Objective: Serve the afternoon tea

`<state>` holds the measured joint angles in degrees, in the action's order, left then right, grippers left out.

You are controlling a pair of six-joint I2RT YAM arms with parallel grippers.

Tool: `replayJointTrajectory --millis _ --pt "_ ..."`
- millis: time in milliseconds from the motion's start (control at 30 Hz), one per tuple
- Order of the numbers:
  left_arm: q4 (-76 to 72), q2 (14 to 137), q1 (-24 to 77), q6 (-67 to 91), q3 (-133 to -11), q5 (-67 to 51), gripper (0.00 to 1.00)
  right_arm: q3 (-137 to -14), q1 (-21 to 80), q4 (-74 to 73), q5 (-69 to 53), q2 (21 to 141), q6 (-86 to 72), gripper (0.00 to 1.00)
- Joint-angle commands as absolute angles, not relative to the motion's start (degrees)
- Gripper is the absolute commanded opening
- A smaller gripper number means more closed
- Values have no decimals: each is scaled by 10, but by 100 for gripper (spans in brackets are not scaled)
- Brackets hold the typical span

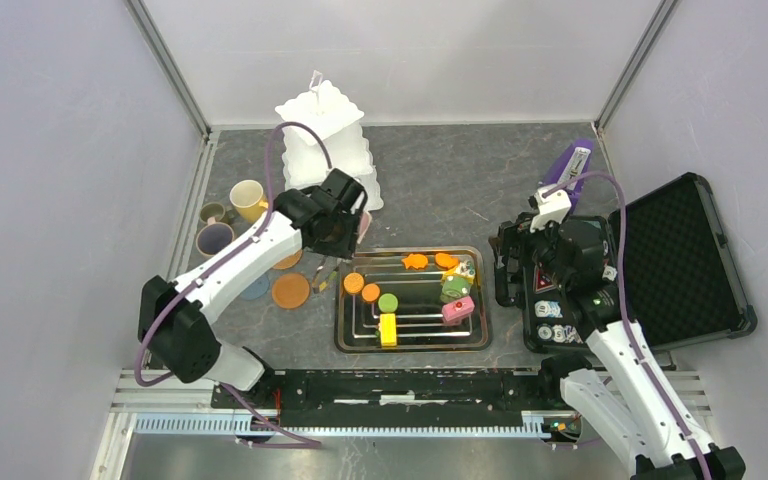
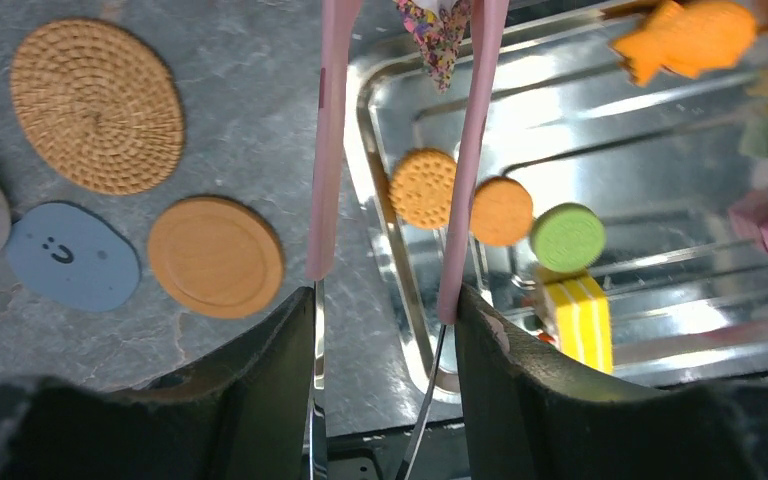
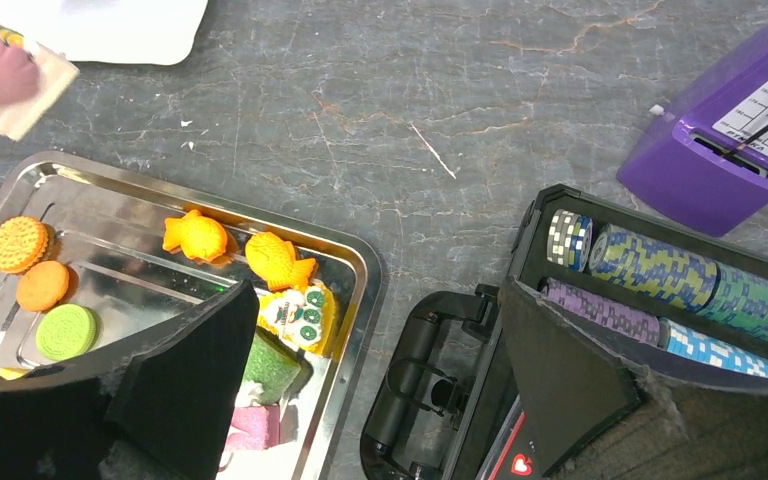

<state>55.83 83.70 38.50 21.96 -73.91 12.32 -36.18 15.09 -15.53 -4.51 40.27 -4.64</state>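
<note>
Left hand clamped on pink tongs pinching sprinkled cake, held above tray for likely transfer to stand; right hand apart, idle.

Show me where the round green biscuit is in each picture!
Top external: green biscuit, left half of the metal tray.
Left wrist: right of centre.
Right wrist: lower left.
Shared landmark: the plain orange biscuit beside it.
</note>
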Motion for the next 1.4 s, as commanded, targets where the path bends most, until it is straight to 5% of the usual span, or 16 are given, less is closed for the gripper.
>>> replayJointTrajectory --millis 0,600,1367 --pt "518 809 327 179 -717 120 20 -377 149 -129 -48 414 -38 98" --pt "402 784 173 175 -658 130 20 -371 149 -121 -63 411 -40 98" --pt "322 864 136 192 -648 140 21 -388 149 -124 -61 408 -41 98"
